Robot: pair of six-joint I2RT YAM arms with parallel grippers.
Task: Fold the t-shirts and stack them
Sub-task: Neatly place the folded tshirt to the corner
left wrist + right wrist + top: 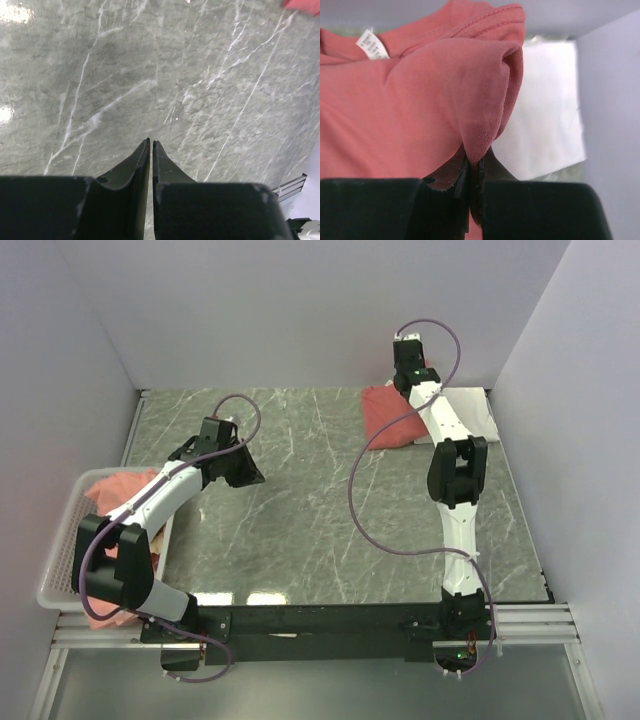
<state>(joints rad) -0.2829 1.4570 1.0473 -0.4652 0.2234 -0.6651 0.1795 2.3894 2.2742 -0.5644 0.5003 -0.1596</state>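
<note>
A coral-red t-shirt [388, 416] lies folded at the back right of the table, on a white t-shirt [480, 424]. My right gripper [475, 161] is shut on a fold of the red t-shirt [420, 100], whose white neck label [373, 45] shows at the upper left; the white t-shirt [545, 115] lies under it. My right gripper sits over the shirt's far edge [408, 368]. My left gripper [240, 465] is shut and empty above bare table left of centre, as the left wrist view [151, 145] shows. More coral-red t-shirts [118, 490] lie crumpled in the basket.
A white plastic mesh basket [62, 570] stands at the table's left edge, partly under my left arm. White walls enclose the back and sides. The marble tabletop [320, 510] lies between the arms. A purple cable [360, 510] loops off my right arm.
</note>
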